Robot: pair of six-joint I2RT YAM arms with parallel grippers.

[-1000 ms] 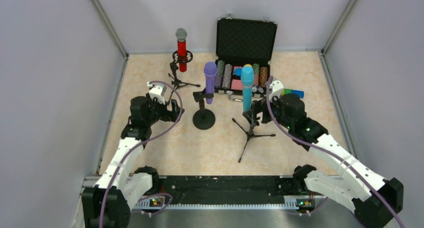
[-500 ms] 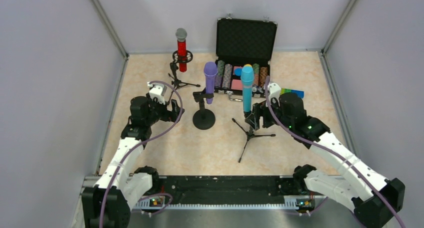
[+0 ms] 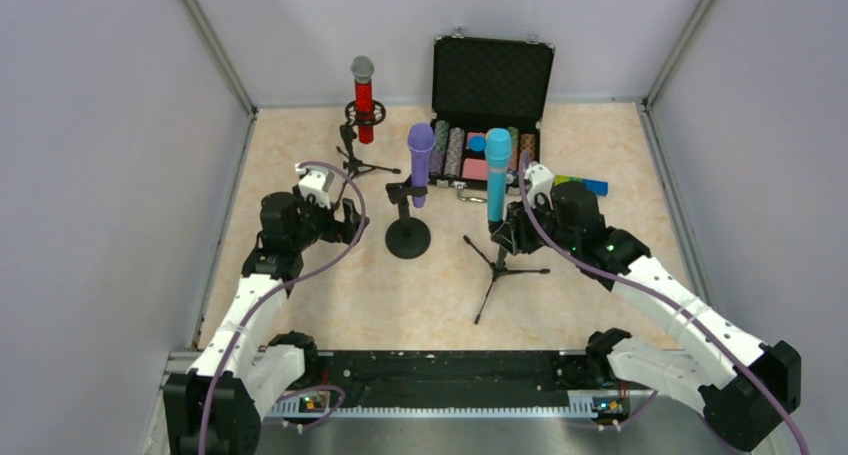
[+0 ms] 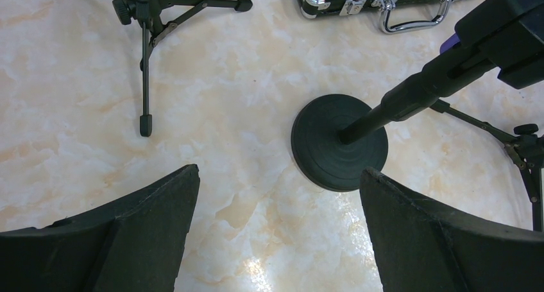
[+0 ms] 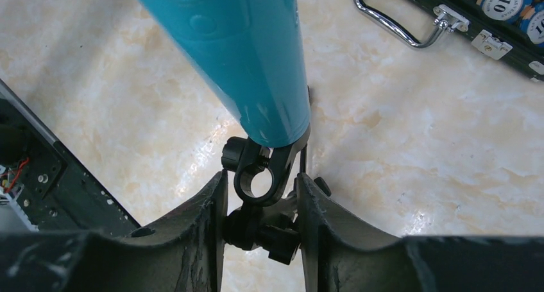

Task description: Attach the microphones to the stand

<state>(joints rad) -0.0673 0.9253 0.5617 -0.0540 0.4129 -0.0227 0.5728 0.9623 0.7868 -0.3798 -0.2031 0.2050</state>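
Observation:
Three microphones stand upright in stands. The glittery red microphone (image 3: 362,100) is on a small tripod at the back left. The purple microphone (image 3: 420,165) sits on a round-base stand (image 3: 408,237) (image 4: 340,141). The turquoise microphone (image 3: 496,175) (image 5: 244,54) rises from a tripod stand (image 3: 497,265). My right gripper (image 3: 511,230) (image 5: 262,205) is shut on that stand's black clamp joint (image 5: 260,176), just below the microphone's foot. My left gripper (image 3: 345,220) (image 4: 279,172) hangs open over bare floor, left of the round base, with nothing between its fingers.
An open black case of poker chips (image 3: 490,150) stands behind the stands; its chrome handle (image 5: 391,25) (image 4: 410,16) faces me. Coloured blocks (image 3: 585,185) lie right of the case. The red microphone's tripod legs (image 4: 144,22) spread ahead of my left gripper. Grey walls enclose the table.
My right gripper has closed from wide open onto the clamp joint of the turquoise microphone's stand. The left arm has not moved.

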